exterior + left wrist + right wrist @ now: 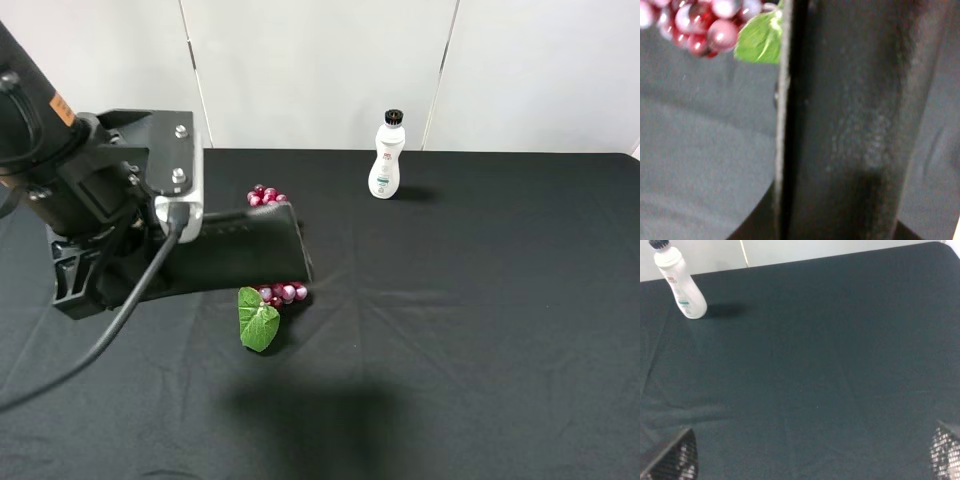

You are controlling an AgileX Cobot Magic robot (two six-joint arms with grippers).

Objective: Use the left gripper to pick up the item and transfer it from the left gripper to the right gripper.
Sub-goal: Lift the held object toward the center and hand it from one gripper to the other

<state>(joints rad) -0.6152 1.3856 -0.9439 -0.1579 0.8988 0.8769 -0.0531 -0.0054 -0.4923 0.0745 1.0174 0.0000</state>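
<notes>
Holds a black oblong rounded case with a leather-like grain (pixel 250 250) clenched in the left gripper (pixel 170 240), up off the black tablecloth (pixel 480 300) at the left of the scene, over a bunch of red grapes with a green leaf (pixel 285 292) and hiding its middle. Shows the right gripper (pixel 807 455) released, with two meshed black fingertips (pixel 670 457) set wide apart above cloth. Has a white plastic bottle with a black cap (pixel 386 160) upright at the far edge, well apart from the case.
</notes>
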